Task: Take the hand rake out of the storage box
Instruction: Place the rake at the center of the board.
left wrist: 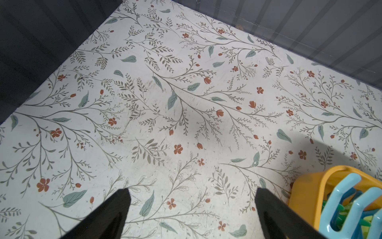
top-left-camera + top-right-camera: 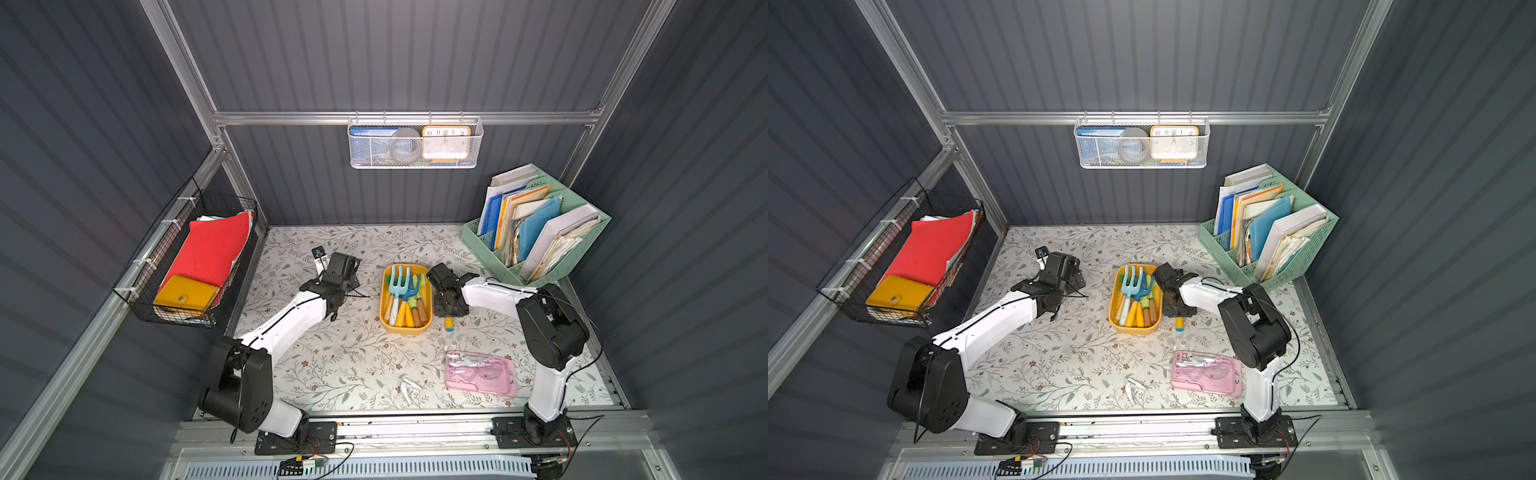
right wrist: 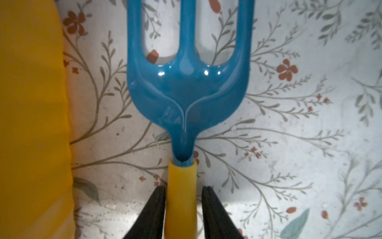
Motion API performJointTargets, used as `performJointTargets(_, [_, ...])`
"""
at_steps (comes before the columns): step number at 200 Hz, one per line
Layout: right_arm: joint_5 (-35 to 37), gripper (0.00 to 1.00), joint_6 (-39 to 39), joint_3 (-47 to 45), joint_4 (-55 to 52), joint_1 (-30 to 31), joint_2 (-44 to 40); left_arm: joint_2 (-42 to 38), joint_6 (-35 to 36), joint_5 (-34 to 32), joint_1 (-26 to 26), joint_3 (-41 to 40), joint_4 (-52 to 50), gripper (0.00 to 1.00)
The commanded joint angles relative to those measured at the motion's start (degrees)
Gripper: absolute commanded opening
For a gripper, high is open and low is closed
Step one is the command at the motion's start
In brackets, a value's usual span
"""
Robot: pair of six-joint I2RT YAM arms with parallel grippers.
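Observation:
The hand rake (image 3: 187, 91), blue three-pronged head on a yellow handle, lies flat on the floral table just right of the storage box (image 3: 31, 124). My right gripper (image 3: 184, 194) straddles the handle, its fingers slightly apart from it with a thin gap showing, so it stands open. In both top views only the handle's end (image 2: 449, 324) (image 2: 1179, 323) pokes out under the right gripper (image 2: 449, 305) (image 2: 1177, 307). The yellow storage box (image 2: 405, 329) (image 2: 1133, 330) (image 1: 306, 190) holds several other hand tools. Left of it, my left gripper (image 2: 347, 272) (image 2: 1067, 270) (image 1: 191, 198) hangs wide open and empty.
A flat pink case (image 2: 480, 372) and a small white object (image 2: 409, 388) lie near the front. A mint-green file organizer (image 2: 536, 232) fills the back right corner. A black wire basket (image 2: 187, 257) hangs on the left wall, a white mesh basket (image 2: 415, 143) on the back wall.

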Motion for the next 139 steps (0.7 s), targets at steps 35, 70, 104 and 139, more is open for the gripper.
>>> performJointTargets(35, [-1.73, 0.43, 1.54, -0.71, 0.67, 0.36, -0.89, -0.09, 0.36, -1.97, -0.34, 2.25, -2.49, 1.0])
performJointTargets(70, [-2.21, 0.53, 1.35, -0.1, 0.36, 0.13, -4.03, -0.13, 0.63, -1.97, -0.36, 2.52, -2.94, 1.0])
performJointTargets(104, [-2.79, 0.59, 0.32, 0.18, -1.19, -0.25, -6.91, -0.1, 0.97, -1.86, -0.34, 2.27, -3.02, 1.0])
performJointTargets(139, [-3.68, 0.63, -1.25, -0.97, -2.08, -1.01, -9.69, -0.09, 1.59, -2.19, -0.34, 2.55, -3.47, 1.0])
